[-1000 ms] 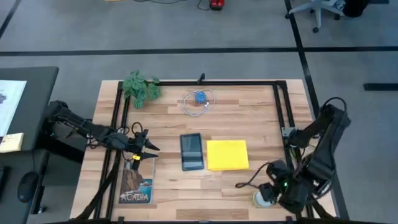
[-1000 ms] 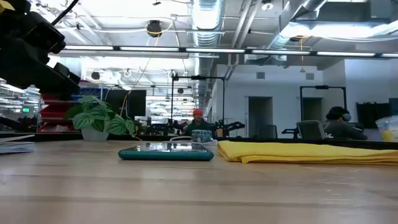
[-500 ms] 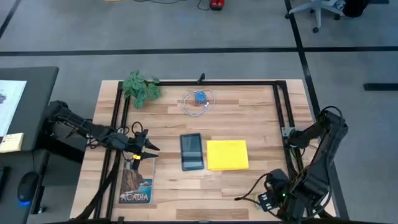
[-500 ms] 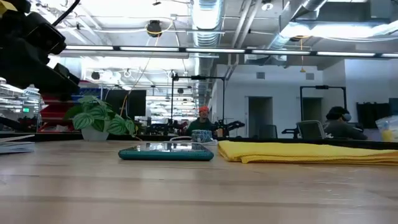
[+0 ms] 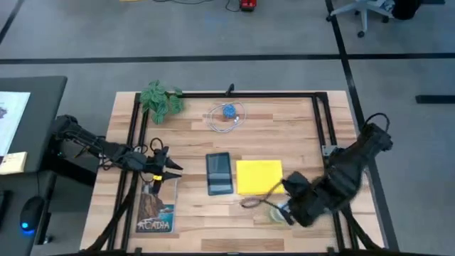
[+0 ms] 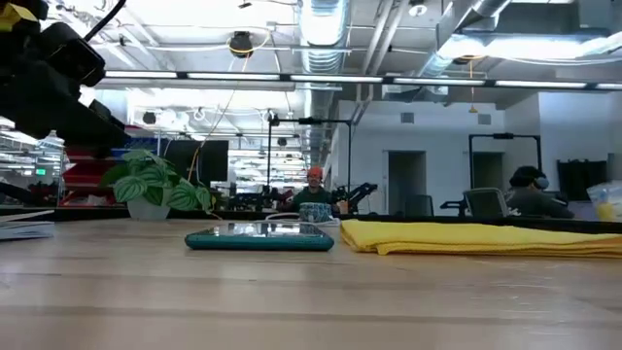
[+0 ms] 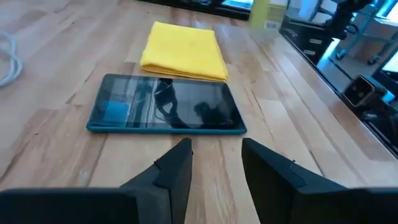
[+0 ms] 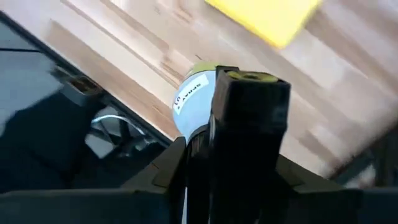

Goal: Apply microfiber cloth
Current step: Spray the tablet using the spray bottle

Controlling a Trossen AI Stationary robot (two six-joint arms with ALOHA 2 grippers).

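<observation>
bright yellow folded microfiber cloth (image 5: pixel 259 176) sits mid-frame on the wooden surface (image 5: pixel 284 121), just right of the dark tablet (image 5: pixel 219 173). right tool (image 5: pixel 284 211) (clamped on a spray bottle (image 8: pixel 193 102)) is nearer, lower right; left tool (image 7: pixel 214 163) fingers apart.

The high camera looks straight down on the whole table (image 5: pixel 199 142) from well above. The low camera sits at table-top height, facing level across the surface into the room. The left wrist camera looks forward past the left pincer (image 7: pixel 214 163), close to the wood. The right wrist camera looks past the right pincer (image 8: pixel 249 112) at very close range. High, low and left wrist views share the tablet (image 5: pixel 219 173) and microfiber cloth (image 5: pixel 259 176).
</observation>
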